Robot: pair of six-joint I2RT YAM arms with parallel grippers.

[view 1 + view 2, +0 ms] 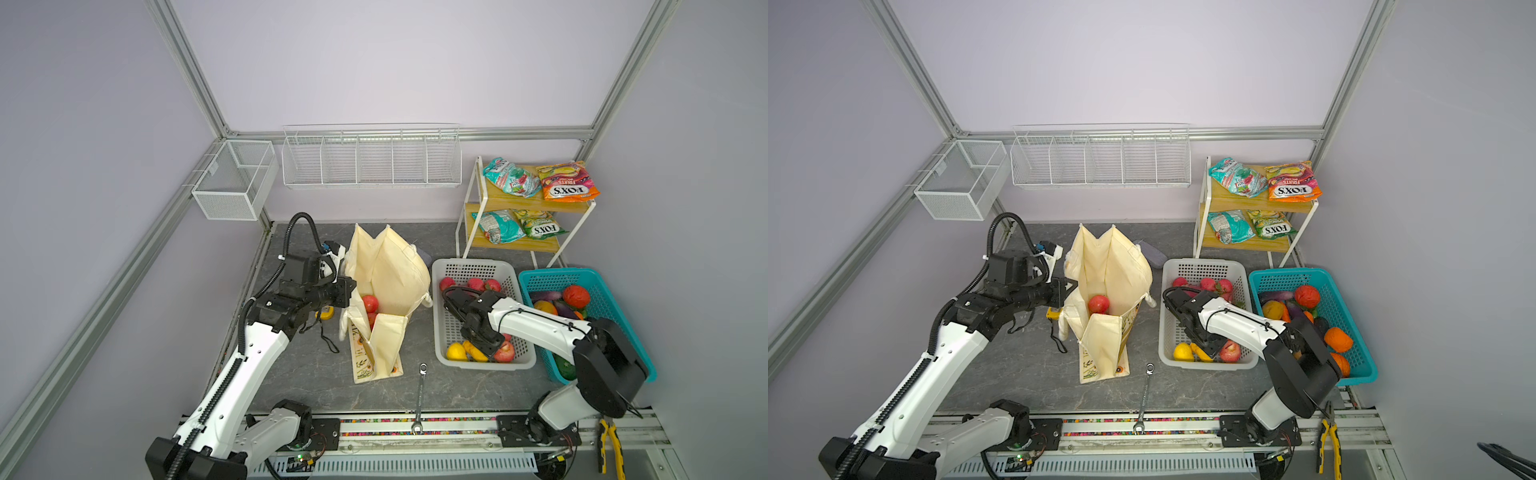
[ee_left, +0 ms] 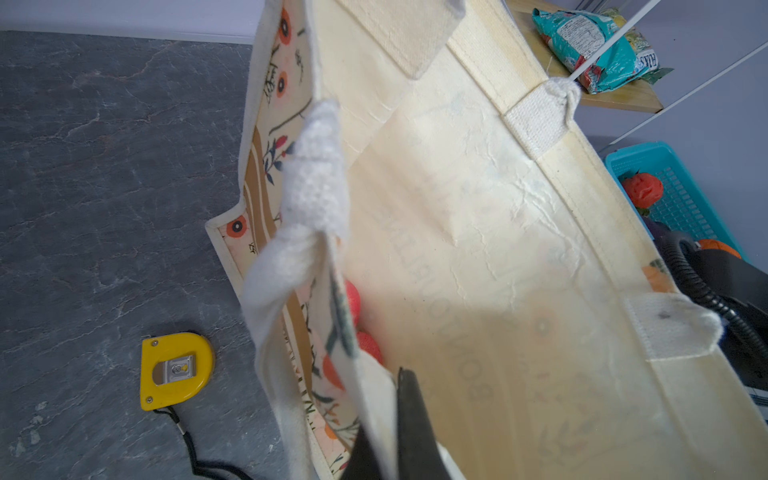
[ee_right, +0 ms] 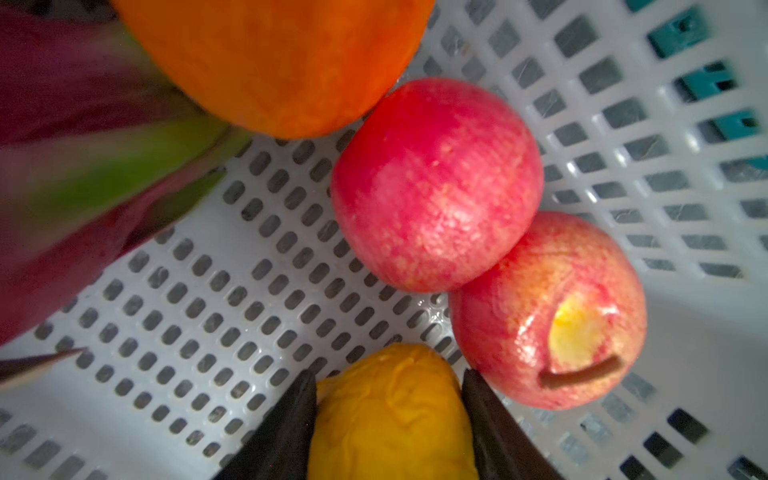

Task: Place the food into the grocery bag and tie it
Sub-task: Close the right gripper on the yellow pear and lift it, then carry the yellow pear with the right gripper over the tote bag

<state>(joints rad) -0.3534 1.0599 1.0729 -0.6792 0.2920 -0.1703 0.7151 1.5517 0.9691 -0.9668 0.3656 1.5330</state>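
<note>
Grocery bag upright on the dark tabletop, mouth open, red apple inside. Left gripper — jaws pinched tight on the bag's cloth rim. Right gripper down in the grey perforated basket, jaws pressed against both sides of a yellow fruit on the basket floor, just beside two pink-red apples. More produce in the teal basket; snack packets on the shelf rack.

Matt cream canvas on the grocery bag, fuzzy knitted white rope handle. Glossy crinkly foil on the snack packets, smooth yellowish wood for the shelf boards. Hard perforated plastic grey basket, bumpy matt skin on the yellow fruit. Dull stone-look table, shiny metal wrench.
</note>
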